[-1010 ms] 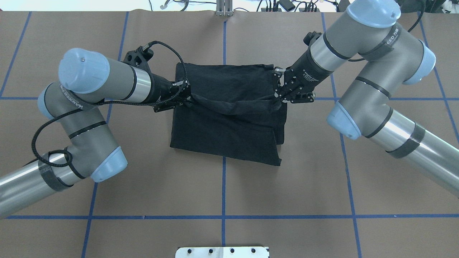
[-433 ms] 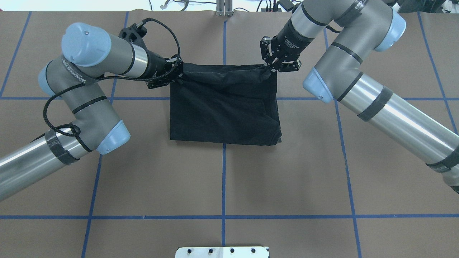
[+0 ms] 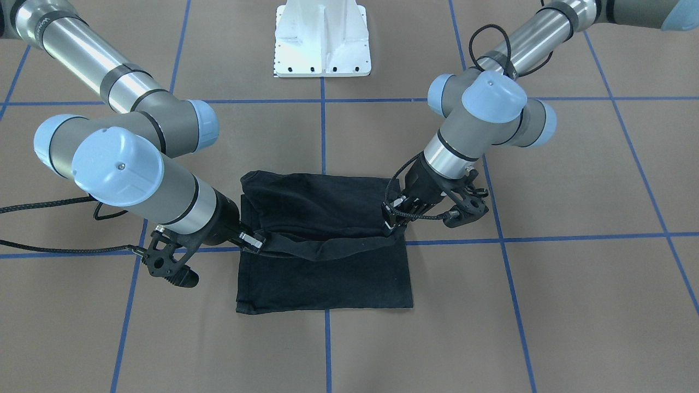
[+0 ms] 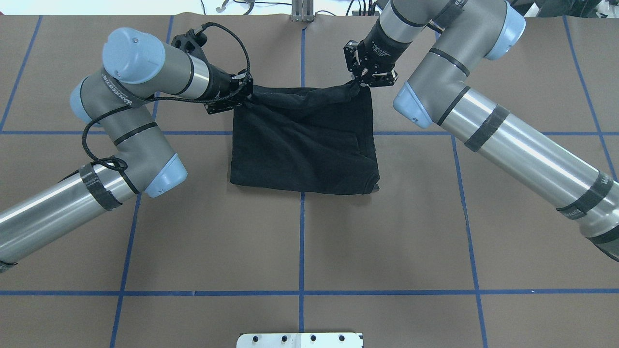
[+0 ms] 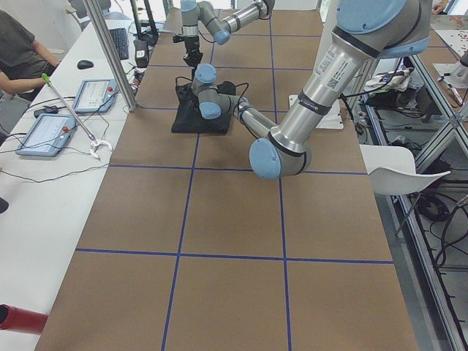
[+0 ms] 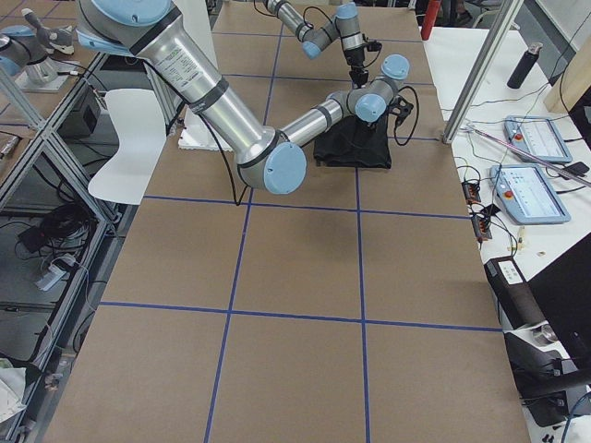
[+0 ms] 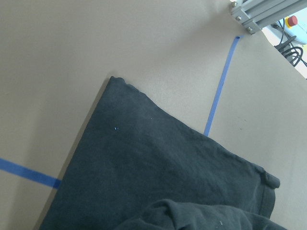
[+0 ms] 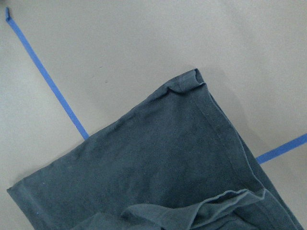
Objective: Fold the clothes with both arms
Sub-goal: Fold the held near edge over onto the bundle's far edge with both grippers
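Brown taped table (image 4: 387, 241): we pinch the T-shirt (image 4: 304, 150) by its lifted edge, left gripper (image 4: 244, 96) and right gripper (image 4: 358, 84) both clamped on cloth, and judge this fold nearly laid, release remaining.

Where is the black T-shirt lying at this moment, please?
In the overhead view, the T-shirt lies astride the central blue tape line, between the left gripper and right gripper, which pinch its raised edge.

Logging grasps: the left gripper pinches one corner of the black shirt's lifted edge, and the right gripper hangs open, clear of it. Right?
No. The right gripper is shut on the shirt too, pinching the lifted edge's other corner; the overhead view shows it. The left gripper does pinch its corner.
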Available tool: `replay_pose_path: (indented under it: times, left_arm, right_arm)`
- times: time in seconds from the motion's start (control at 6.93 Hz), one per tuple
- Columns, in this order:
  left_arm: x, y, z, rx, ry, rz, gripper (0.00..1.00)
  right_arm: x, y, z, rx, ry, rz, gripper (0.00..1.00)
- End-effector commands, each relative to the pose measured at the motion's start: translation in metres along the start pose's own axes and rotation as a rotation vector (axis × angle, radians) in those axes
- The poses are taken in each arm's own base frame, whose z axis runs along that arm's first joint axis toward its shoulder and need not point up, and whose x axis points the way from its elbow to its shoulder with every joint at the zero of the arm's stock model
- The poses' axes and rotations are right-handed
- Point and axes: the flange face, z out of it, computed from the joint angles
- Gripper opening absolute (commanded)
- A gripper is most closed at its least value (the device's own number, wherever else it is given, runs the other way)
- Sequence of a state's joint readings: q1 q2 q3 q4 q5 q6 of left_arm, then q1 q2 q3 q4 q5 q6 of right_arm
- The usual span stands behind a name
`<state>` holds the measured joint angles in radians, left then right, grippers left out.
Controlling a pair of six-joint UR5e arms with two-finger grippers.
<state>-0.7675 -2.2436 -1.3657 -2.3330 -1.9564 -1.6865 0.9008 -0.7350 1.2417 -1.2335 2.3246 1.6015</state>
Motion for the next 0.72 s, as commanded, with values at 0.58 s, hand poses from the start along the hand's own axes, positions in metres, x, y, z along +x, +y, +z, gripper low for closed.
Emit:
replay_pose_path:
  times: [0.58]
  left_arm:
    - [-0.023,-0.048,0.009,0.052,-0.036,0.012,0.00]
  right_arm:
    - [0.009,-0.023,0.026,0.086,0.048,0.033,0.00]
